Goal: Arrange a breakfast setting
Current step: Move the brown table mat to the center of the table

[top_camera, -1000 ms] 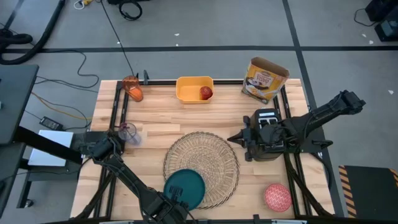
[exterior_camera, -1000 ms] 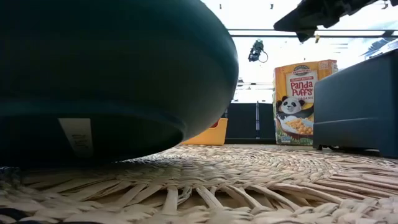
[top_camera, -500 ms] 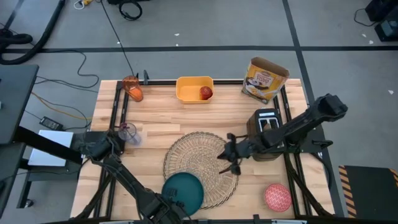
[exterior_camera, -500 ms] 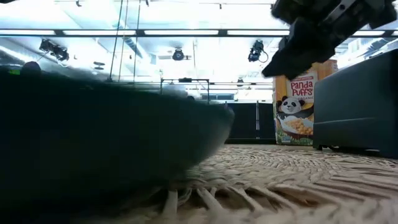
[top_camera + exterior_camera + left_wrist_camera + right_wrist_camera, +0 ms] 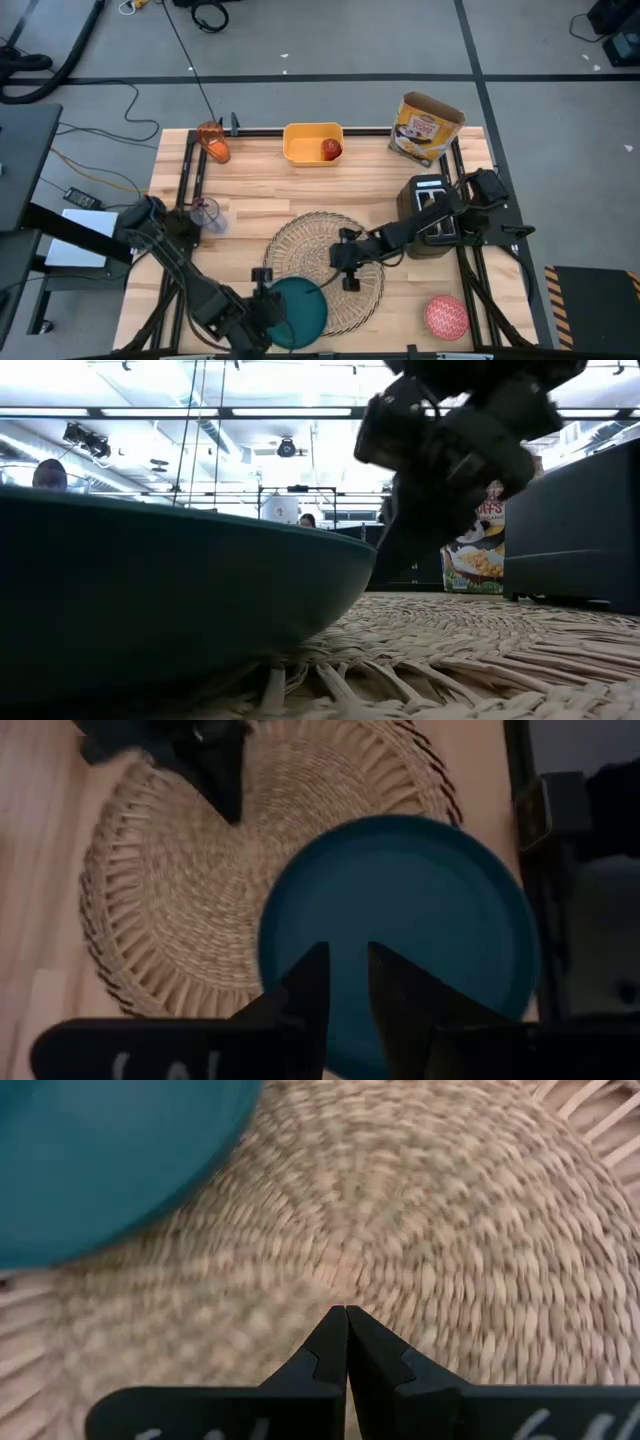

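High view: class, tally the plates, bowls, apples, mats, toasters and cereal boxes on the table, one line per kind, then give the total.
plate: 1
bowl: 1
apple: 1
mat: 1
toaster: 1
cereal box: 1
Total: 6

My right gripper [image 5: 345,262] hangs over the middle of the round woven straw placemat [image 5: 324,258], its arm reaching in from the black toaster [image 5: 431,205] on the right. My left gripper [image 5: 262,300] sits at the near left, right beside the round teal plate [image 5: 301,304], which lies on the mat's near-left edge. A pink bowl [image 5: 446,316] rests near right. Far back, a yellow rectangular tub [image 5: 312,143] holds a red apple [image 5: 331,149], with a cereal box [image 5: 428,126] to its right.
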